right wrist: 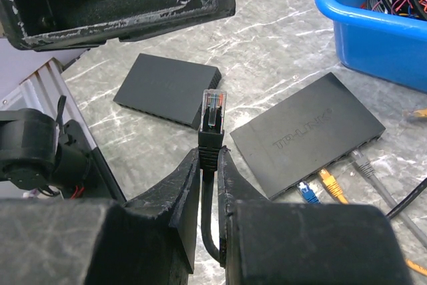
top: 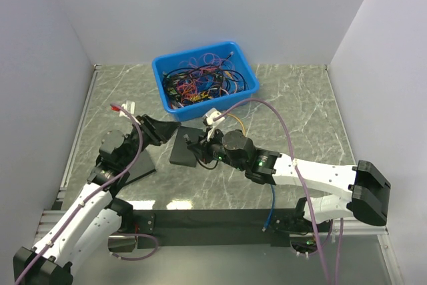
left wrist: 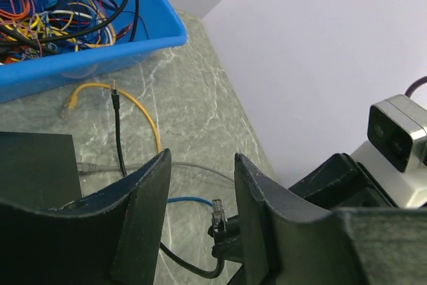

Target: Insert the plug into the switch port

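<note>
My right gripper [right wrist: 210, 156] is shut on the black boot of a cable whose clear plug [right wrist: 214, 107] sticks up past the fingertips, held above the table. The black TP-Link switch [right wrist: 308, 132] lies flat to its right, with blue, yellow and grey plugs in its near ports. In the top view the right gripper [top: 198, 149] hovers at the switch's [top: 183, 150] right edge. My left gripper [left wrist: 200, 159] is open and empty; the plug [left wrist: 219, 212] shows between its jaws, further off. In the top view the left gripper [top: 164, 130] is just left of the switch.
A second black switch [right wrist: 167, 89] lies left of the first, under the left arm [top: 137, 169]. A blue bin [top: 203, 79] of tangled cables stands at the back. The other ends of the yellow cable [left wrist: 137, 105] and the held black cable [left wrist: 118, 131] lie loose on the marble table.
</note>
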### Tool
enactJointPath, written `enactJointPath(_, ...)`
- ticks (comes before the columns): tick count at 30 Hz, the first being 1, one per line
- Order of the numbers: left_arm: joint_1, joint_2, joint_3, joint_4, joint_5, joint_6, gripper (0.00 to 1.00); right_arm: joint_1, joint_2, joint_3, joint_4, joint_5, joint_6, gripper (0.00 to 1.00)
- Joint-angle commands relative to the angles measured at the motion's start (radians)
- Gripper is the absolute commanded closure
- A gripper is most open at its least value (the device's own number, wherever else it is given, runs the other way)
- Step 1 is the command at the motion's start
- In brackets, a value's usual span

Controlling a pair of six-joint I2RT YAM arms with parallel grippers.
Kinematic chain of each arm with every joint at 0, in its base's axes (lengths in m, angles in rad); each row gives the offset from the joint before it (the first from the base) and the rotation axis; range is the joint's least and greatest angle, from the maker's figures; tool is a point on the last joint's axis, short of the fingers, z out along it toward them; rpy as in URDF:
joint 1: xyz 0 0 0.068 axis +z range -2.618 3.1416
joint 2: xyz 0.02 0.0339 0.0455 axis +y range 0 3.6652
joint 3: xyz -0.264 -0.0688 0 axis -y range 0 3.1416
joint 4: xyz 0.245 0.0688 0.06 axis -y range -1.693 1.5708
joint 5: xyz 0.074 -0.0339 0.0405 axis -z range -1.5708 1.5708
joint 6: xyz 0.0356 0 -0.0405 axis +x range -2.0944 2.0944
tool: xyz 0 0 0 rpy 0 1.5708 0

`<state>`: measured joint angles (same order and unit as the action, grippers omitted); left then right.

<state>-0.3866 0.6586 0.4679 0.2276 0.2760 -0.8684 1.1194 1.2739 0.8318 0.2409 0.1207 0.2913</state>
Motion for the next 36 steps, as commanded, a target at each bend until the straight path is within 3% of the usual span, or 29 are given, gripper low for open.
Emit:
enactJointPath(1, 0.0, -0.004, 0.0, 0.05, 0.045, 0.011, 0.52, 0.005, 0.008, 0.038, 0.044, 0.01, -0.007, 1.0)
enactJointPath(15, -0.001, 0.024, -0.02, 0.041, 0.075, 0.022, 0.59, 0.008, 0.067, 0.122, 0.014, 0.034, -0.027, 1.0)
enactJointPath(24, -0.001, 0.055, -0.02, 0.049, 0.092, 0.026, 0.71, 0.008, 0.097, 0.162, 0.0, 0.04, -0.038, 1.0)
enactJointPath(33, -0.001, 0.053, -0.009, 0.036, 0.097, 0.035, 0.66, 0.01, 0.128, 0.191, -0.017, 0.062, -0.055, 1.0)
enactJointPath(36, -0.001, 0.052, -0.006, 0.032, 0.094, 0.039, 0.72, 0.008, 0.122, 0.185, -0.012, 0.068, -0.055, 1.0)
